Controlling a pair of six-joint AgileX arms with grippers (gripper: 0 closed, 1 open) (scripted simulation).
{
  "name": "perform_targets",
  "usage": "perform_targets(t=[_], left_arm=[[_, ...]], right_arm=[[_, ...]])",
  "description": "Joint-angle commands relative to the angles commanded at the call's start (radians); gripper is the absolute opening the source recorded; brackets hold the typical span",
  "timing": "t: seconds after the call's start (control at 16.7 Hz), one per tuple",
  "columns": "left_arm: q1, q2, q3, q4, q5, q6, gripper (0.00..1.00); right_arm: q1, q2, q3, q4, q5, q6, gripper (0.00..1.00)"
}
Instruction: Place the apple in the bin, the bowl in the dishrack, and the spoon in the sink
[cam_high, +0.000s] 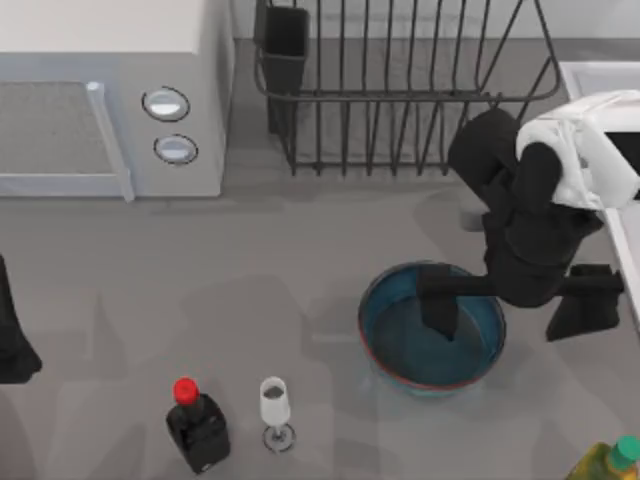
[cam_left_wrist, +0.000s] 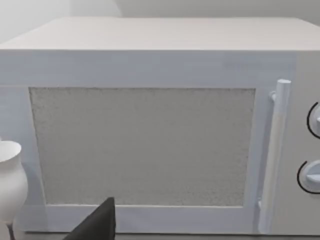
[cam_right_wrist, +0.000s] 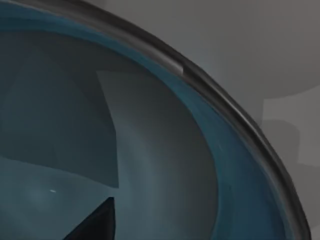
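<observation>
The blue bowl (cam_high: 432, 335) with a reddish-brown rim stands on the table, front right of centre. My right gripper (cam_high: 510, 305) is open and straddles the bowl's right rim, with one finger inside the bowl and the other outside it. The right wrist view looks into the glossy blue bowl (cam_right_wrist: 150, 165) from close up, with a dark fingertip (cam_right_wrist: 95, 225) low in the picture. The black wire dishrack (cam_high: 400, 90) stands at the back, its utensil cup at the left corner. The sink's (cam_high: 598, 75) pale rim shows at the back right. The apple, spoon and bin are out of view.
A white microwave (cam_high: 110, 90) fills the back left, and the left wrist view faces its door (cam_left_wrist: 145, 145) beside a white vase (cam_left_wrist: 10, 185). A red-capped black bottle (cam_high: 197, 425) and a wine glass (cam_high: 275, 410) stand at the front. A yellow bottle (cam_high: 610, 462) sits front right. My left arm (cam_high: 12, 345) is parked at the left edge.
</observation>
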Motion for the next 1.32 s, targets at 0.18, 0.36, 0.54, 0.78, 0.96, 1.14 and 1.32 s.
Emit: perform_targets(t=[0.18, 0.36, 0.54, 0.78, 0.96, 1.14, 1.32], left_arm=[[0.0, 0.0, 0.0, 0.0, 0.0, 0.0, 1.0], [0.0, 0.0, 0.0, 0.0, 0.0, 0.0, 1.0], [0.0, 0.0, 0.0, 0.0, 0.0, 0.0, 1.0], [0.0, 0.0, 0.0, 0.0, 0.0, 0.0, 1.0], [0.0, 0.0, 0.0, 0.0, 0.0, 0.0, 1.0], [0.0, 0.0, 0.0, 0.0, 0.0, 0.0, 1.0], [0.0, 0.0, 0.0, 0.0, 0.0, 0.0, 1.0]], right_arm=[[0.0, 0.0, 0.0, 0.0, 0.0, 0.0, 1.0], [0.0, 0.0, 0.0, 0.0, 0.0, 0.0, 0.77], [0.0, 0.0, 0.0, 0.0, 0.0, 0.0, 0.55], [0.0, 0.0, 0.0, 0.0, 0.0, 0.0, 0.25], [0.0, 0.0, 0.0, 0.0, 0.0, 0.0, 0.02], [0.0, 0.0, 0.0, 0.0, 0.0, 0.0, 0.0], [0.0, 0.0, 0.0, 0.0, 0.0, 0.0, 0.0]])
